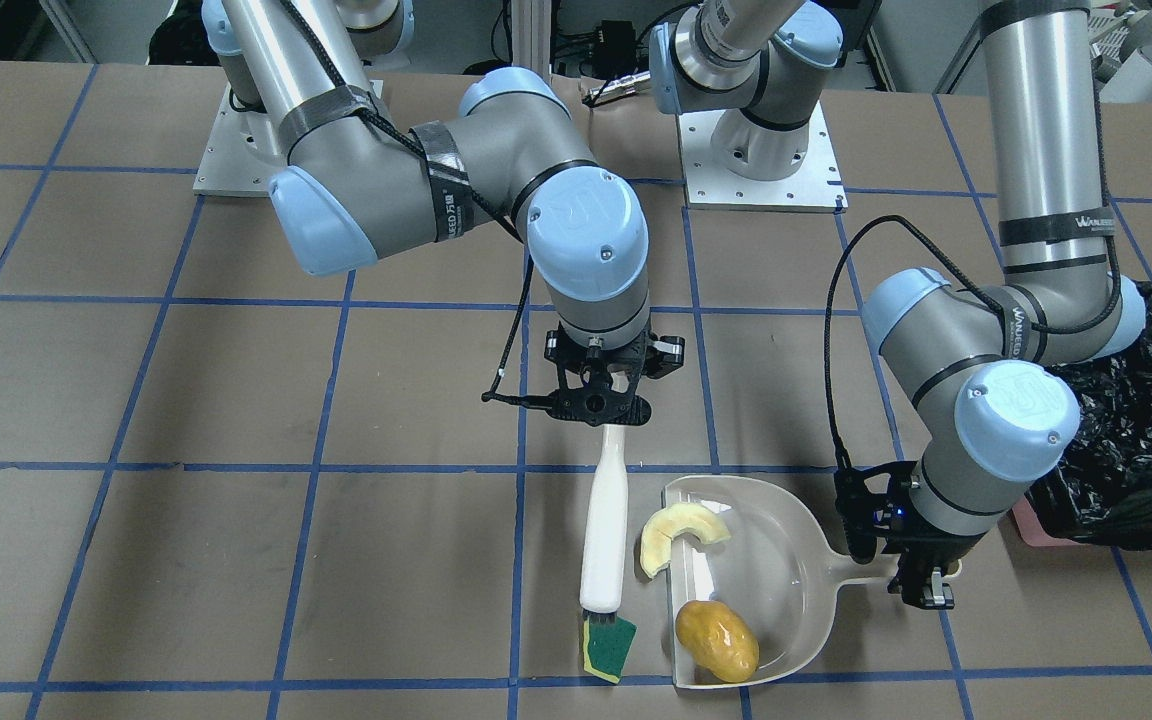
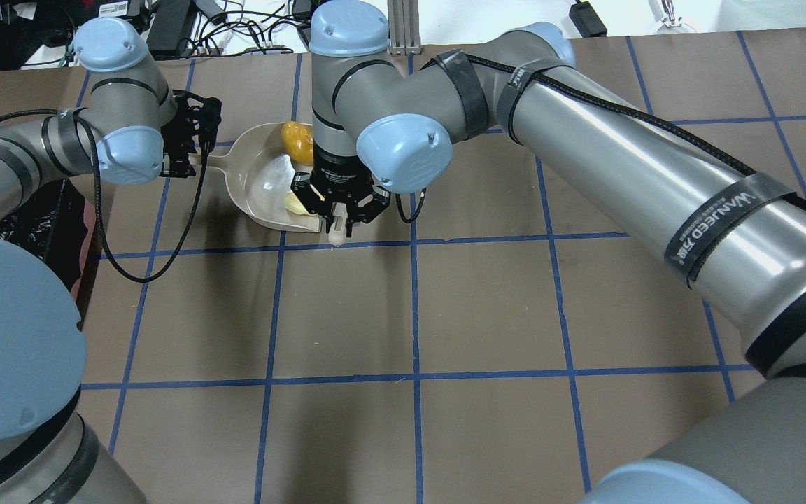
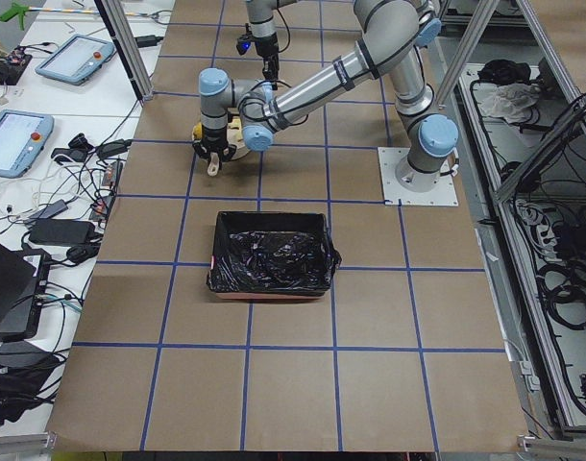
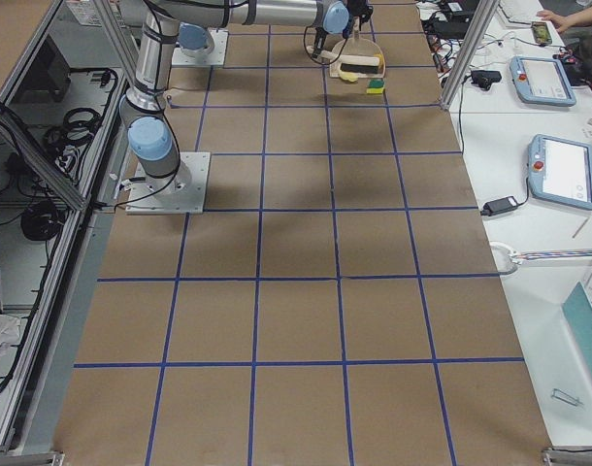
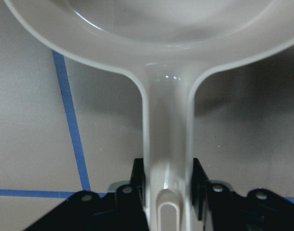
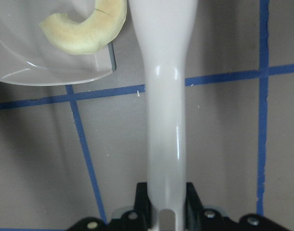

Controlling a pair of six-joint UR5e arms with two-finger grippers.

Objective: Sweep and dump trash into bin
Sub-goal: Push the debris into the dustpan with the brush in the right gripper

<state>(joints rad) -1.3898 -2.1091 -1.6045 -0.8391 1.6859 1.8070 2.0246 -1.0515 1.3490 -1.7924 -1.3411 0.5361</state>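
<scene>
From across the table, the brown paper-covered table [image 1: 236, 560] carries a grid of blue tape, and two white base plates [image 1: 761, 150] sit at its far edge. The right gripper [image 1: 598, 405] is clamped on the handle of the beige brush [image 1: 604, 535], whose black bristles are held clear of the green-and-yellow sponge [image 1: 608, 648] on the table, just outside the dustpan [image 1: 786, 580]. The potato [image 1: 717, 640] lies inside the pan near its open lip, and the croissant-like piece [image 1: 681, 532] lies across that lip. The left gripper [image 1: 921, 590] grips the pan's handle, with the black-lined bin [image 1: 1136, 450] just behind that arm. The overhead view shows cables and power bricks [image 2: 172, 21] beyond the table's far edge. The left-end view shows the bin standing well apart from the dustpan, with tablets [image 3: 14, 139] on a white bench alongside. The right-end view shows aluminium frame posts [image 4: 461, 49] and more tablets. The left wrist camera shows the fingers tight on the pan handle, and the right wrist camera shows the fingers tight on the brush handle.
</scene>
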